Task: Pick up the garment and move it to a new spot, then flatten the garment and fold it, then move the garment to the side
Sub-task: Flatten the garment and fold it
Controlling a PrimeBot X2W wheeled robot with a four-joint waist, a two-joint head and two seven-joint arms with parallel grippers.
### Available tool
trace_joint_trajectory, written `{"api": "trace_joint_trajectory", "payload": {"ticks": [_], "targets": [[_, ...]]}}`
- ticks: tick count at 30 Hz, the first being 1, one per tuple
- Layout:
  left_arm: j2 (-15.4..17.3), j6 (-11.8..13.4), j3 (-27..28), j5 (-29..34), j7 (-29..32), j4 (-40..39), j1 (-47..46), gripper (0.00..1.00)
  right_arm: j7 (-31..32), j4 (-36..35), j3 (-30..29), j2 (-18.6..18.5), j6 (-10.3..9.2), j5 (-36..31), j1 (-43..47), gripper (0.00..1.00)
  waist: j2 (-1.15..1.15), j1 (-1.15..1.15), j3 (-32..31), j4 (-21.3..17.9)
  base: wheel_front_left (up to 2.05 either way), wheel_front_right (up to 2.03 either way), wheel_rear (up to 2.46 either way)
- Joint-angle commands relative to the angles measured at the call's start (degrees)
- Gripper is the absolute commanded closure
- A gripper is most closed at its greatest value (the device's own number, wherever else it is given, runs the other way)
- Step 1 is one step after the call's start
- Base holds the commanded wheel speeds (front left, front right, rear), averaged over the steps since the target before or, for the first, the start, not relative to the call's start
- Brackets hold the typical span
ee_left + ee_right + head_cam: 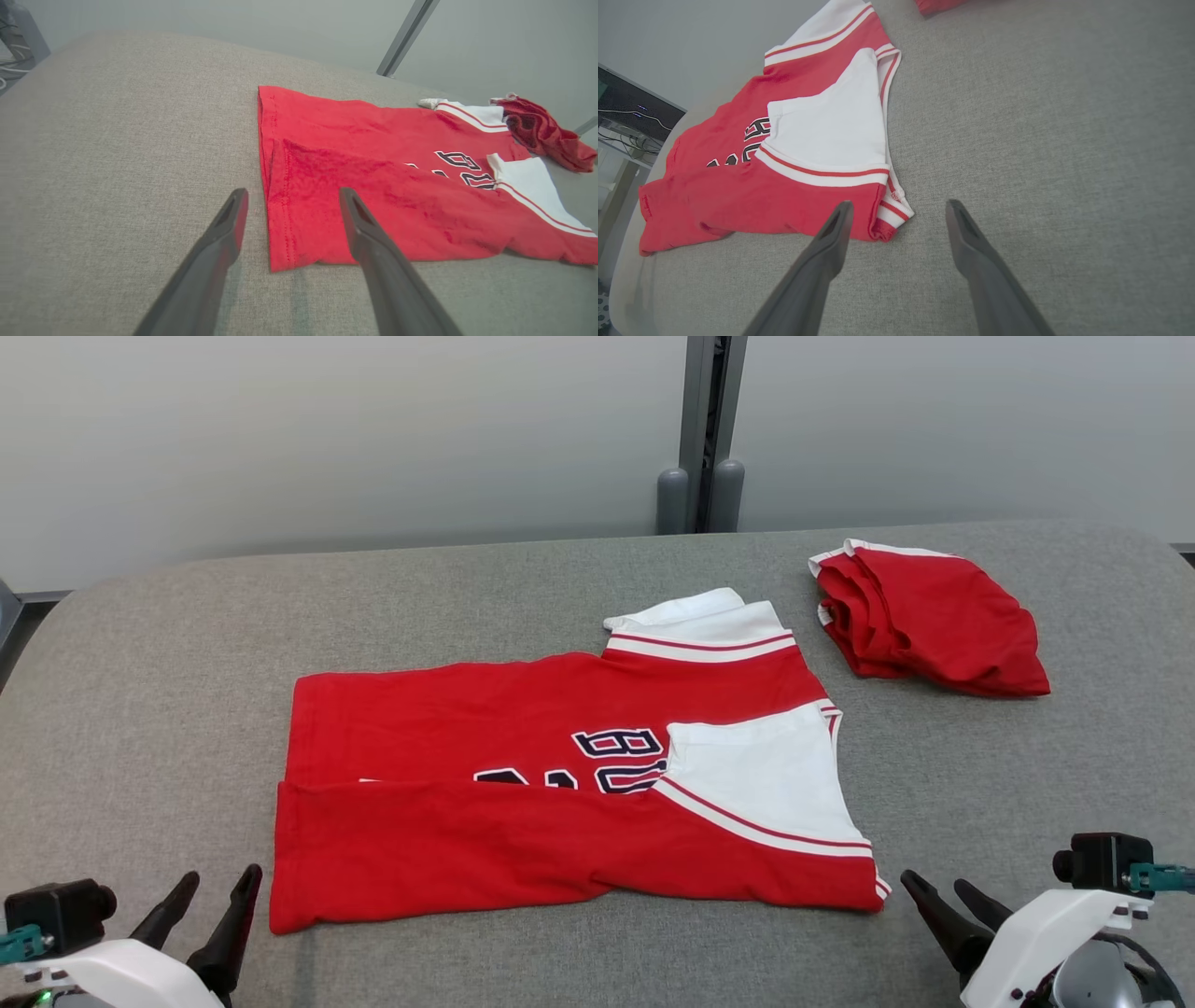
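Left gripper (222, 874) and right gripper (933, 880) hang spread and empty just off the near corners of the half-folded shirt (485, 840) on the gray pad (140, 709) (its near flap lies loose), so if I pinch only the top layer, the fold could slip apart.

A big grey cloth-covered table (168, 653) holds a red and white shirt (523, 803) partly folded in the middle, and a bunched-up red garment (934, 616) far right.
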Motion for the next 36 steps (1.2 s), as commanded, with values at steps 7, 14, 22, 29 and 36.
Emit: {"api": "trace_joint_trajectory", "payload": {"ticks": [7,14,22,29,36], "targets": [[-3.5,-1.2,-1.1,2.8,0.4,5.2,-0.3,0.00,-1.3,3.1,0.6,0.9,0.02,-0.9,-3.0,0.00,0.00,0.00,1.2,0.0,0.00,0.00,0.00],[-7.0,-4.2,-3.2,3.7,2.7,12.6,-3.3,0.00,-0.8,6.1,1.8,1.8,0.02,-1.3,-4.8,0.00,0.00,0.00,2.2,0.3,0.00,0.00,0.00],[-10.8,-7.8,-5.0,4.3,5.1,20.5,-6.5,0.00,-0.2,8.0,3.1,2.6,0.02,-1.6,-5.9,0.00,0.00,0.00,3.1,-0.1,0.00,0.00,0.00],[-13.4,-10.8,-6.2,4.7,6.3,26.7,-8.4,0.09,0.0,9.1,4.6,3.1,0.02,-1.2,-6.7,0.00,0.00,0.00,3.6,-0.8,0.00,0.00,0.00],[-14.8,-13.2,-6.4,3.8,6.9,29.5,-9.0,1.00,-0.1,9.5,5.4,3.1,0.02,-0.7,-6.5,1.00,0.00,0.00,3.3,-0.6,0.00,0.00,0.00]]}}
